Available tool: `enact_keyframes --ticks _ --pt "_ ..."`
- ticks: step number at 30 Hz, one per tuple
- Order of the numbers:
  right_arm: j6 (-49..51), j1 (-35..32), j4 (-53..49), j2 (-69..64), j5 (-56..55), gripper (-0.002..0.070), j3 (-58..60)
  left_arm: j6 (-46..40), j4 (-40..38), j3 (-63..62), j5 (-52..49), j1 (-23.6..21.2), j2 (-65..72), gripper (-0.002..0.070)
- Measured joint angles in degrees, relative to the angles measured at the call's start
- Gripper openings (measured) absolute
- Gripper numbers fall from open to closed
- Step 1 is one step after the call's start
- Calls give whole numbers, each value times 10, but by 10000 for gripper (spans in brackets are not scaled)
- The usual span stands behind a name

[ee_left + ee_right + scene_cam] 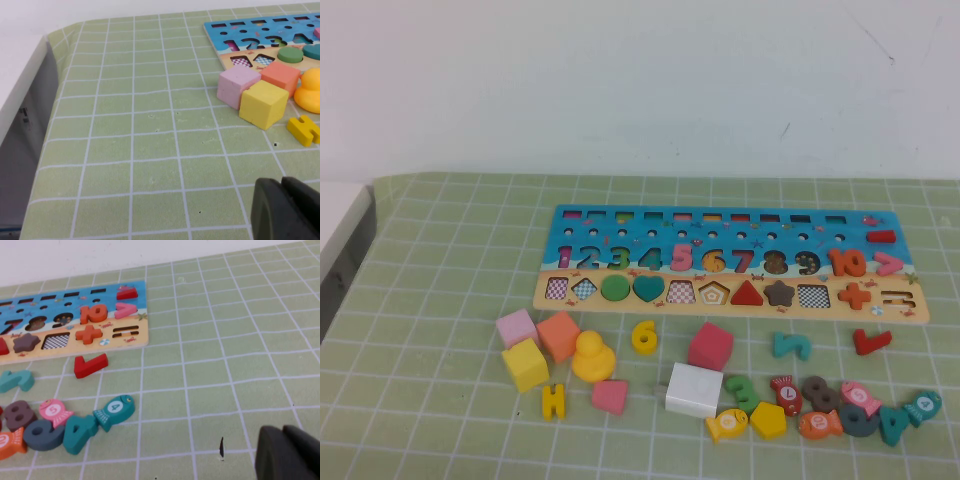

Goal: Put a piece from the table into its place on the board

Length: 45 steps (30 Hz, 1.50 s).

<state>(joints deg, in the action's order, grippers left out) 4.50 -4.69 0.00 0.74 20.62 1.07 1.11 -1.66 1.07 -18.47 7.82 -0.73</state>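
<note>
The piece, a small flat yellow "6" (643,336), lies on the green mat just in front of the board, between the yellow duck (591,357) and a dark pink cube (710,346). The board (650,232) lies across the middle of the table, blue numeral band at the back and tan shape band in front. It also shows in the left wrist view (220,31) and the right wrist view (140,335). My left gripper (282,200) is shut and empty, held well above the table. My right gripper (284,450) is shut and empty, right of the loose pieces. Neither gripper shows in the high view.
Pink (516,327), orange (558,334) and yellow (525,364) cubes, a yellow H (552,400) and a white block (694,389) lie in front of the board. Loose numerals and fish (840,405) and a red tick (871,342) lie front right. The table's left edge (47,90) drops off.
</note>
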Motion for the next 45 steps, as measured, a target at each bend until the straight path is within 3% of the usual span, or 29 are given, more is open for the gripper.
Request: enact_keyframes --ticks 45 --pt "-14 0 0 0 0 -1 0 0 4 0 2 0 0 -2"
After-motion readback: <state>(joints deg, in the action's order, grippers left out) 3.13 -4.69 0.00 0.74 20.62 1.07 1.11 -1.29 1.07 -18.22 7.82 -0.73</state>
